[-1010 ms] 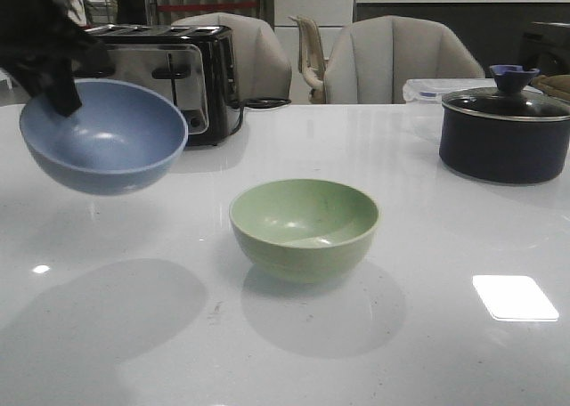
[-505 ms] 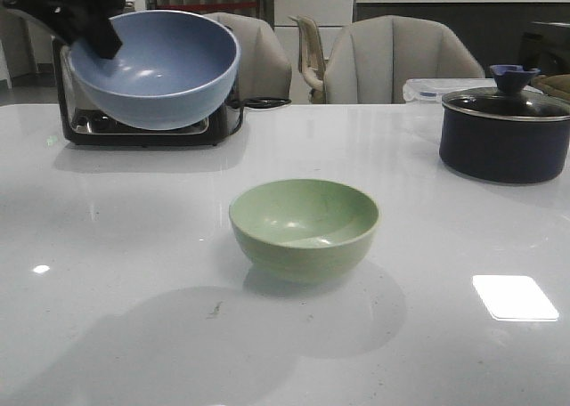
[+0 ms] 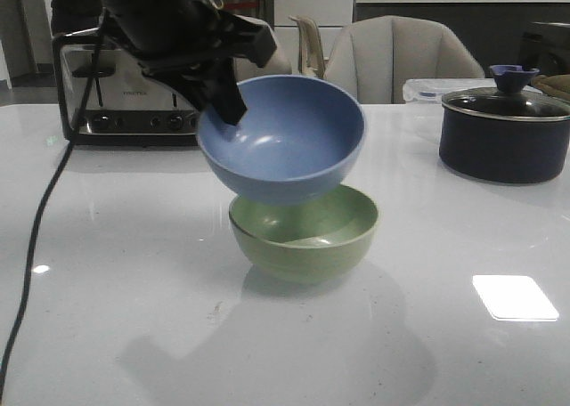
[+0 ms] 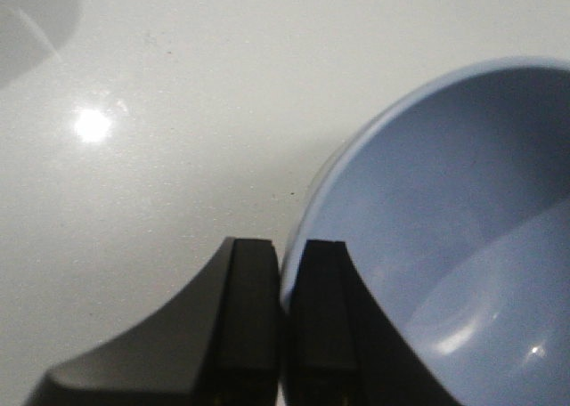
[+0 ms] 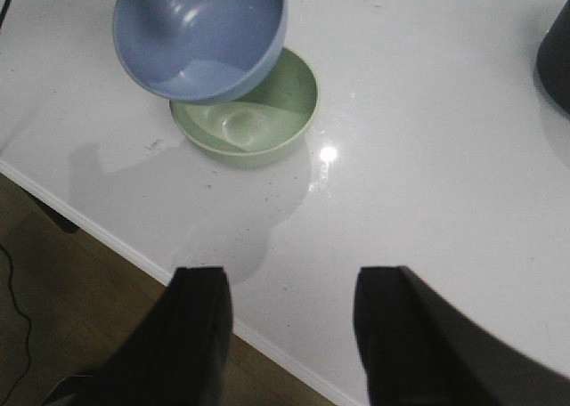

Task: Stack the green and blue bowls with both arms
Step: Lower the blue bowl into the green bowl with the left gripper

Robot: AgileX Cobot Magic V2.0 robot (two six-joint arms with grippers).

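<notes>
The left fingers (image 4: 287, 308) are pinching the blue bowl (image 3: 283, 139) by its rim, tilted just above the green bowl (image 3: 305, 231) on the tabletop (image 3: 463, 246); releasing off-centre risks it sliding off. The right fingers (image 5: 289, 335) are hanging spread, empty.

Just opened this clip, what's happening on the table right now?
The left gripper is pinching the rim of the blue bowl and holds it tilted just above the green bowl, which sits on the white table. The blue bowl is not nested yet; whether it touches the green rim cannot be told. The right gripper is open and empty, back near the table's edge. A toaster and a dark lidded pot stand further back, untouched.
</notes>
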